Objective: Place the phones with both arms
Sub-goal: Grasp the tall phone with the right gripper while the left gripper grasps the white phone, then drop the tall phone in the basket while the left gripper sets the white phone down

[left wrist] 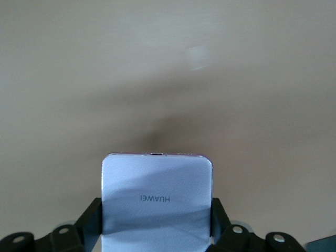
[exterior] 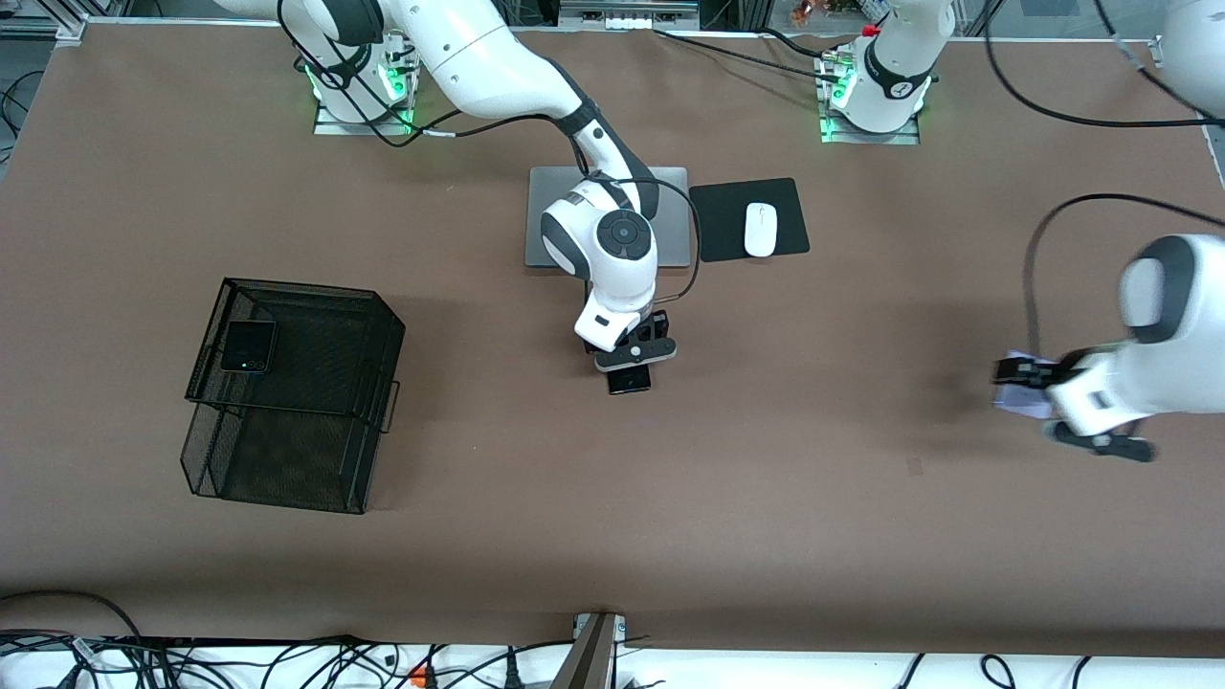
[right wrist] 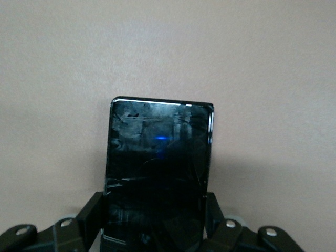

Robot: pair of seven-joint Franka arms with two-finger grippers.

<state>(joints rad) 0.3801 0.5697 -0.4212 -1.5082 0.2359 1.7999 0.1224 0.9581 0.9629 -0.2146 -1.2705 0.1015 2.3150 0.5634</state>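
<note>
My right gripper (exterior: 632,368) reaches down at the middle of the table, nearer the front camera than the laptop. It is shut on the long black phone (exterior: 629,381), whose end sticks out below it. In the right wrist view that dark glass slab (right wrist: 160,168) sits between the fingers (right wrist: 93,211). My left gripper (exterior: 1029,388) hangs above the table at the left arm's end, shut on the pale lavender-white phone (exterior: 1016,397). That phone (left wrist: 157,194) fills the gap between the black fingers (left wrist: 219,212). A small black flip phone (exterior: 249,346) lies in the mesh basket's upper tray.
A black wire-mesh two-tier basket (exterior: 287,402) stands toward the right arm's end. A silver laptop (exterior: 670,215) lies shut near the robots' bases, partly covered by the right arm. Beside it a white mouse (exterior: 760,230) rests on a black pad (exterior: 723,225).
</note>
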